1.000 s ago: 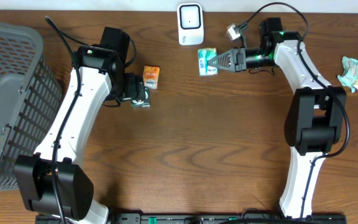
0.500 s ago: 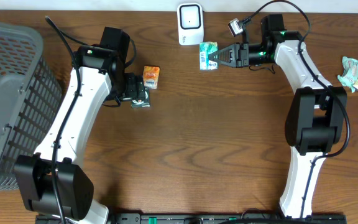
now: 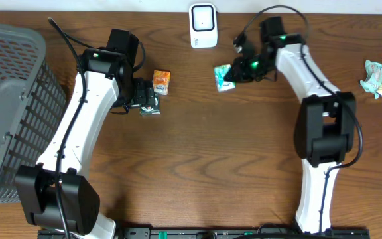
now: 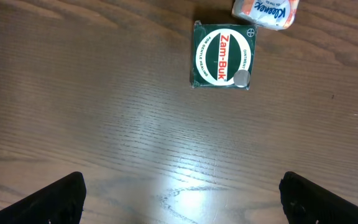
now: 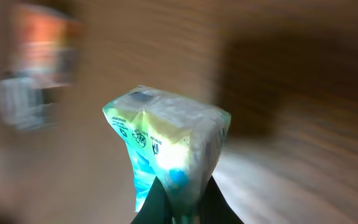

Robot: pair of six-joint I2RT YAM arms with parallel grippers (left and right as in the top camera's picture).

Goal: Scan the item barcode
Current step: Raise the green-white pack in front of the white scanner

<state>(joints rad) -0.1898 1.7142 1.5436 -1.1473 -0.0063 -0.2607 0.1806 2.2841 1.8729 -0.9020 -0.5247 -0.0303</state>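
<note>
Everywhere, glossy brown wood-grain table [image 3: 204,153] under the packet [image 3: 223,77].

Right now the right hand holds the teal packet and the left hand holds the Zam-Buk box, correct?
No: the left hand is open and empty; the left wrist view shows the Zam-Buk box lying free. The right hand holds the teal packet.
</note>
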